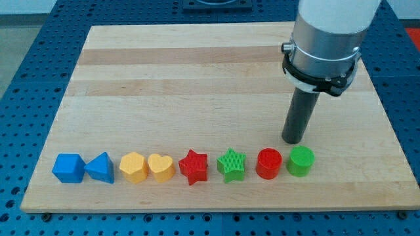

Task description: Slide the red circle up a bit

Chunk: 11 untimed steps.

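Note:
The red circle [268,163] stands on the wooden board [197,78] near the view's bottom, second from the right in a row of blocks. The green circle [301,161] stands just right of it and the green star [231,164] just left. My tip [293,140] rests on the board a little above the gap between the red and green circles, slightly up and right of the red circle, not touching either.
The row goes on to the left with a red star [193,166], a yellow heart [161,168], a yellow hexagon [134,167], a blue triangle [100,168] and a blue cube [69,168]. The board's bottom edge lies just below the row.

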Each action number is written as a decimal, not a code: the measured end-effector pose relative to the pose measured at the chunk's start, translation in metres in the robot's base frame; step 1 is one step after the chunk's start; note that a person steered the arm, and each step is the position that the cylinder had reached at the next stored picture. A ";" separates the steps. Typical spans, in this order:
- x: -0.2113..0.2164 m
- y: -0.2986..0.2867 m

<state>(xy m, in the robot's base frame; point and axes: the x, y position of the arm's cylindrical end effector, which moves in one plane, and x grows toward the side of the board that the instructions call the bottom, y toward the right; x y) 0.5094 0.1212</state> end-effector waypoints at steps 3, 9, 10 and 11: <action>-0.005 0.059; 0.109 0.008; 0.109 -0.026; 0.093 -0.028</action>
<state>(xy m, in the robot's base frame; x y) 0.6027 0.0935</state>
